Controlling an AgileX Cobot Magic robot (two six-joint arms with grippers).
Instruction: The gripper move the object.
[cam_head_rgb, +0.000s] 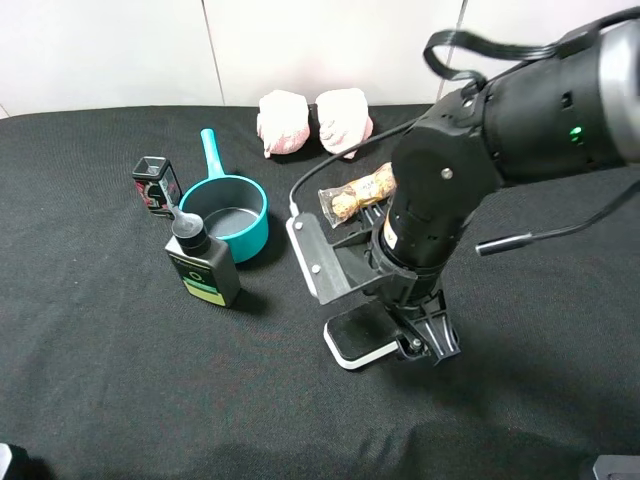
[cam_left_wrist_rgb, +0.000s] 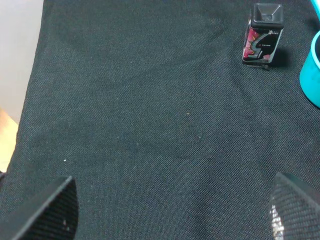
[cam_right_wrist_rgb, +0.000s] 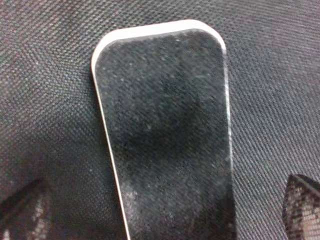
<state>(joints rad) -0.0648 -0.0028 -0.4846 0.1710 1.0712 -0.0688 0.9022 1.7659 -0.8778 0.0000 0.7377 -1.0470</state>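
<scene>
The board eraser (cam_head_rgb: 355, 340), with a black felt top and white base, lies flat on the black cloth near the front middle. My right gripper (cam_head_rgb: 428, 338) is lowered over its right end. In the right wrist view the eraser (cam_right_wrist_rgb: 165, 135) fills the middle of the frame. The right gripper (cam_right_wrist_rgb: 162, 212) is open, with one fingertip (cam_right_wrist_rgb: 22, 210) on each side of the eraser and a gap between each fingertip and it. My left gripper (cam_left_wrist_rgb: 172, 215) is open and empty above bare cloth. It does not show in the exterior view.
A teal saucepan (cam_head_rgb: 228, 212), a black bottle with a green label (cam_head_rgb: 203, 265) and a small black-and-pink box (cam_head_rgb: 156, 185) stand at the left. The box (cam_left_wrist_rgb: 262, 35) also shows in the left wrist view. A snack packet (cam_head_rgb: 356, 194) and two pink plush items (cam_head_rgb: 312, 120) lie behind the right arm.
</scene>
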